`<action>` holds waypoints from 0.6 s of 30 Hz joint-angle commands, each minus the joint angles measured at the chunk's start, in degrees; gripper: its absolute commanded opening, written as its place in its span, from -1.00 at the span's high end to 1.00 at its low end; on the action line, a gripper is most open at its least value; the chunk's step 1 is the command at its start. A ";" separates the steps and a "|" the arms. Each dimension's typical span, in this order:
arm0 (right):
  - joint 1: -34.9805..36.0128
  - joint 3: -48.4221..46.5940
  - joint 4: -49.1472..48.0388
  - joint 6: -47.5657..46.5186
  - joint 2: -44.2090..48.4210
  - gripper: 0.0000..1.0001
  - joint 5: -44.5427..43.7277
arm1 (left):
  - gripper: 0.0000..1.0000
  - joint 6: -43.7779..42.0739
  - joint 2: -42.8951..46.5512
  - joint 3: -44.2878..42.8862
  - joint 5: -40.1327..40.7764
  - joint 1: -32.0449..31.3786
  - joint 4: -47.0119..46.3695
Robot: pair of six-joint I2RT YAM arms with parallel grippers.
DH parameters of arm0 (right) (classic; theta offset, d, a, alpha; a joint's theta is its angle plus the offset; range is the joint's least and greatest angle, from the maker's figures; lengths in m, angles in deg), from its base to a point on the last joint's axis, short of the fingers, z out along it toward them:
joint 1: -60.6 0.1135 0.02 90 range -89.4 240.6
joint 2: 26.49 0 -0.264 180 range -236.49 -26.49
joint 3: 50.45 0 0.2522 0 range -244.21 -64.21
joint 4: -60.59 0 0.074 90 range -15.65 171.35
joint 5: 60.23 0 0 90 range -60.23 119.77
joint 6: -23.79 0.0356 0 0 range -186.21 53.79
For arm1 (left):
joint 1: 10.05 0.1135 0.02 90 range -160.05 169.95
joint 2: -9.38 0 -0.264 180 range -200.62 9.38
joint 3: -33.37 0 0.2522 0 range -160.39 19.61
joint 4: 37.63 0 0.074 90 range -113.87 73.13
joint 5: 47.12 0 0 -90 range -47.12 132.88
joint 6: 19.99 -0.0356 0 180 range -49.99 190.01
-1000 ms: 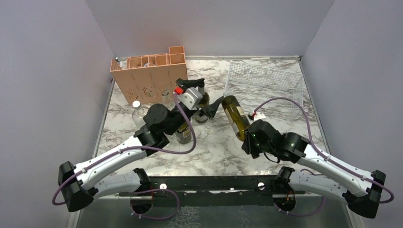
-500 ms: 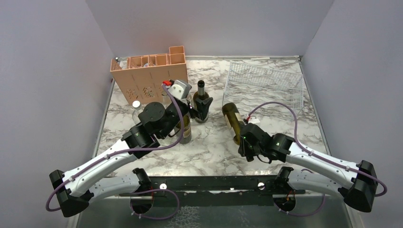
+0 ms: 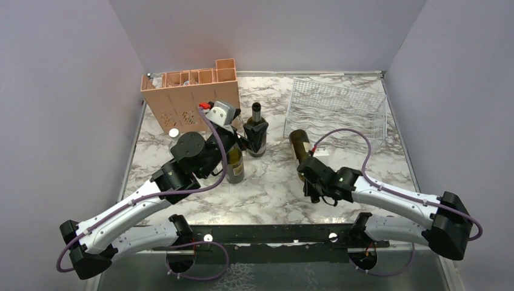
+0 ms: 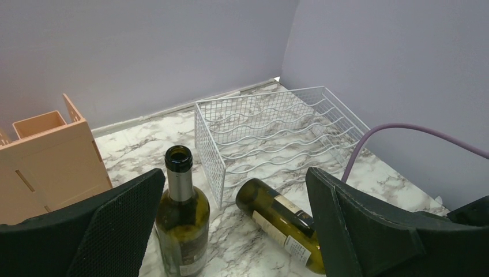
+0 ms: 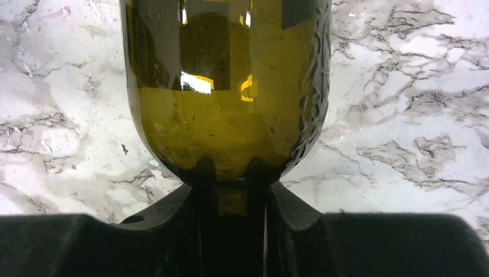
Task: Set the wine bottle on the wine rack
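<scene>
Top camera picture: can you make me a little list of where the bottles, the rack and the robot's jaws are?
held bottle: olive-green glass wine bottle, on its side, base toward the rack, not on it yet
right jaws: shut on that bottle's neck
left jaws: open, holding nothing
rack: white wire wine rack, no bottle on it
standing bottle: dark green glass bottle, upright, uncorked, left of the rack
crate: peach-orange plastic crate, back left

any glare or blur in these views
Right wrist: bright glints on the bottle, and its fingers are nearly black. Left wrist: sharp, with the rack wires clear. Top external: even light, only soft shadows on the table.
</scene>
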 commanded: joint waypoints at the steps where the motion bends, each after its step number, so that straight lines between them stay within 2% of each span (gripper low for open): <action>1: -0.48 -2.73 -8.88 0.60 -1.34 0.98 -6.30 | -0.98 2.19 1.21 -0.79 -0.99 -0.08 -2.12; 12: -4.91 -5.10 -14.88 1.09 -6.43 0.98 -5.46 | -0.98 2.06 4.44 4.70 -0.65 -0.09 -10.41; 18: -9.33 -5.81 -21.44 -0.37 -10.02 0.98 -1.46 | -0.98 4.75 4.92 3.83 0.85 -0.14 -8.87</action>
